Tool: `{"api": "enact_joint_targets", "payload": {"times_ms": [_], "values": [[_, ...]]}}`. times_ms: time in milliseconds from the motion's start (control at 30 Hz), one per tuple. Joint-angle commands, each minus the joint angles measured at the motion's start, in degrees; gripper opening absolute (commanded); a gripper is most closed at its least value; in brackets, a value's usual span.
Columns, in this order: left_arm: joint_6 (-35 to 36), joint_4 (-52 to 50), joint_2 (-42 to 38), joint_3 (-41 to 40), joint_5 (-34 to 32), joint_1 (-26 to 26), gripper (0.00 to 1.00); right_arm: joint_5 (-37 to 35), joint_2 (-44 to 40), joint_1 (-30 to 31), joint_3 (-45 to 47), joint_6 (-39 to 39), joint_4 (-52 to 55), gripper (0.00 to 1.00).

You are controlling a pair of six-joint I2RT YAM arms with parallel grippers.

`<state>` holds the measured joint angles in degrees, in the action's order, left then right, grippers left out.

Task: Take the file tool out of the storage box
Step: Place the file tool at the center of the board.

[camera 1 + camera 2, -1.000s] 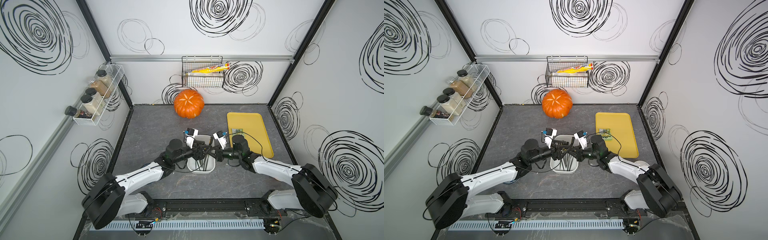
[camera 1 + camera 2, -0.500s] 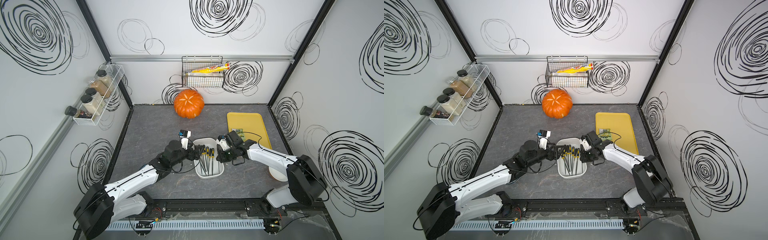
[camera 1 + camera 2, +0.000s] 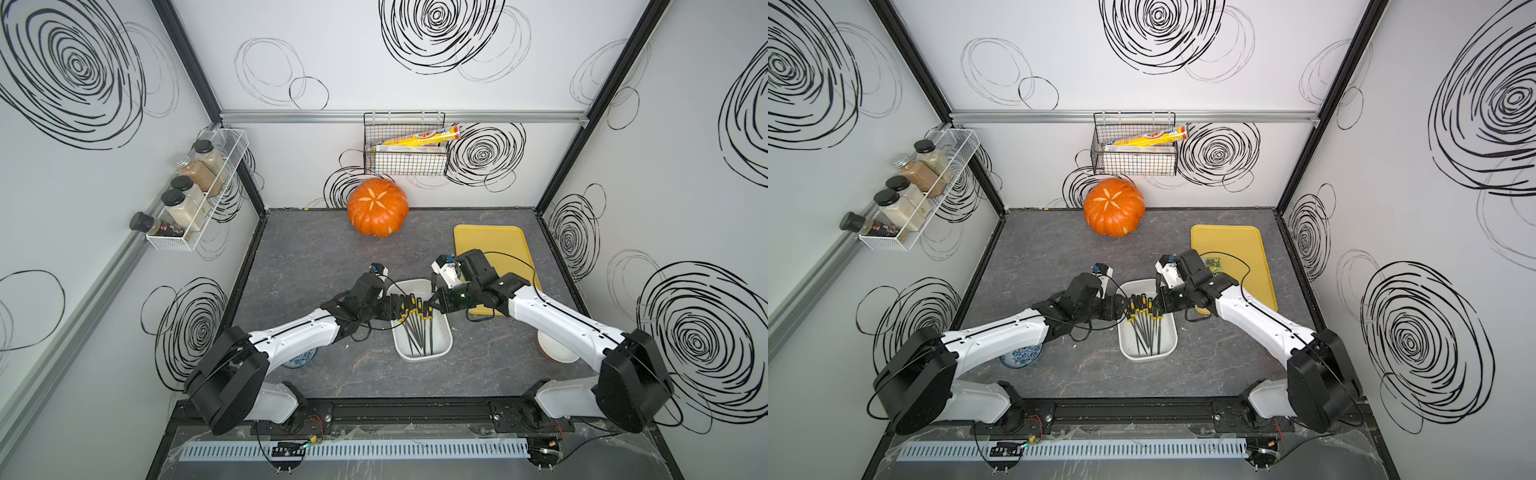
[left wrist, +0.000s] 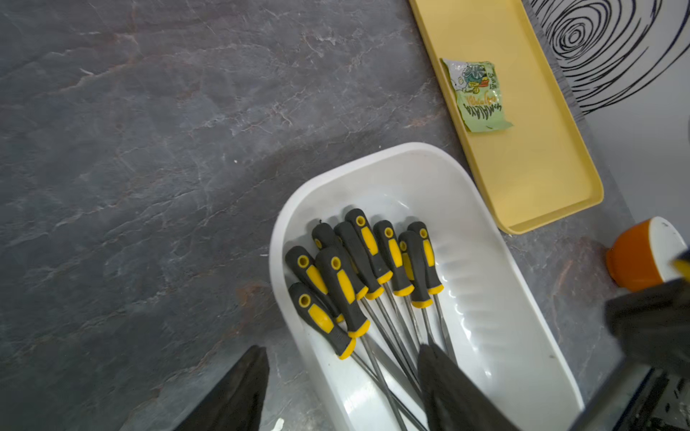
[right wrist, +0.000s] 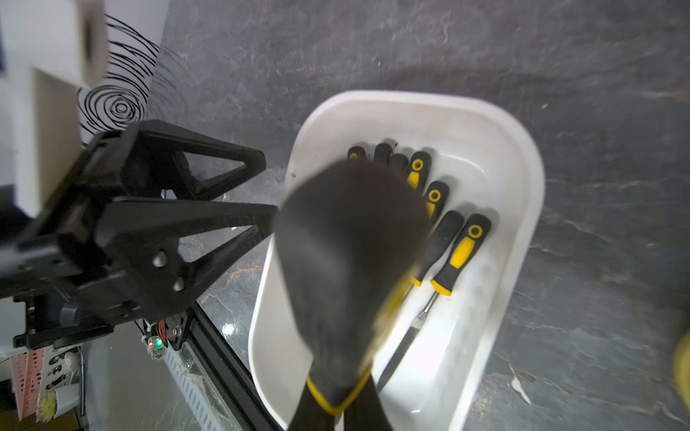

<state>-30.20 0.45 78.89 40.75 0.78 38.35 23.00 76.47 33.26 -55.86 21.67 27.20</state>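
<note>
The storage box (image 3: 443, 341) (image 3: 1144, 356) is a white tub on the grey table, holding several file tools (image 3: 415, 318) (image 4: 358, 268) with black-and-yellow handles. My right gripper (image 3: 434, 305) (image 5: 338, 406) is shut on one file tool (image 5: 351, 253). Its handle looms blurred near the right wrist camera, over the box (image 5: 485, 112) and the other files (image 5: 459, 250). My left gripper (image 3: 395, 312) (image 4: 341, 349) is open and straddles the box's left wall (image 4: 287, 298). One finger stands outside over the table, the other inside above the file shafts.
A yellow tray (image 3: 498, 241) with a green packet (image 4: 478, 97) lies right of the box. An orange pumpkin (image 3: 377, 212) stands at the back under a wire basket (image 3: 405, 160). A blue-patterned bowl (image 3: 1021, 356) sits under the left arm. An orange-and-white cup (image 4: 642, 257) stands under the right arm.
Both grippers were together over the middle of the box and have drawn apart to its left and right sides. The left jaws have narrowed somewhat. The right stays shut.
</note>
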Motion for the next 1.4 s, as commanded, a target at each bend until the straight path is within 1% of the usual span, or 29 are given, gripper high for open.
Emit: {"api": "enact_joint_targets", "payload": {"times_ms": [0,33,100,167,200,267,333,367,500,600,667,733,833,967,1100,1233,1367], "values": [[0.92,-1.46,-0.06,-0.38,-2.2,0.03,0.7,-6.11,-3.08,-3.75,-3.95,-1.38,8.38,0.0],[1.0,-1.81,1.32,0.12,-0.9,-0.02,0.7,-8.2,-3.47,-5.02,-3.55,-1.71,10.46,0.0],[1.12,-1.86,3.57,0.89,0.38,-0.12,0.68,-9.75,-2.56,-7.57,-3.09,-3.07,13.75,0.0],[1.34,-0.92,4.5,0.89,0.67,-0.55,0.61,-10.95,-1.13,-8.4,-1.56,-4.7,15.22,0.0],[1.3,-0.66,4.8,0.76,0.78,-0.84,0.59,-11.03,-0.35,-8.72,-0.89,-5.03,15.49,0.0],[1.39,0.14,5.02,0.28,1.36,-1.5,0.54,-9.35,2.2,-9.09,-0.05,-6.33,16.52,0.0],[1.44,0.57,5.3,0.21,1.54,-1.92,0.51,-5.98,4.07,-9.09,1.08,-7.32,15.84,0.0],[1.45,0.83,5.42,0.12,1.51,-2.14,0.46,-4.13,5.03,-9.09,1.78,-7.69,15.33,0.0],[1.2,1.4,5.53,-0.03,1.81,-3.88,0.39,-1.43,9.09,-8.93,3.21,-7.95,13.73,0.0],[1.04,2.37,5.8,-0.42,2.71,-5.55,0.38,0.73,10.92,-8.19,4.22,-7.58,11.91,0.0],[0.92,3.34,5.6,-0.64,3.66,-6.66,0.37,1.98,12.0,-6.79,4.26,-6.44,10.24,0.0],[0.92,3.69,5.15,-0.85,3.07,-7.35,0.36,2.8,13.55,-5.02,4.04,-5.15,8.67,0.0],[0.69,4.05,5.48,-0.72,2.53,-8.62,0.38,3.36,16.49,-2.69,2.52,-3.57,6.65,0.0],[0.58,5.57,6.53,-1.36,5.27,-10.97,0.39,5.46,19.62,-2.52,0.96,-2.73,4.52,0.0],[-0.29,7.0,5.71,-1.77,5.99,-13.04,0.4,10.29,22.39,-1.02,1.35,-1.04,0.03,0.0],[-0.8,8.33,7.27,-1.32,9.69,-14.61,0.4,9.94,26.12,1.19,-1.31,0.76,-1.83,0.0],[-0.48,9.04,7.55,-1.47,8.92,-15.94,0.43,11.01,27.69,1.2,-1.29,1.52,-3.67,0.0]]}}
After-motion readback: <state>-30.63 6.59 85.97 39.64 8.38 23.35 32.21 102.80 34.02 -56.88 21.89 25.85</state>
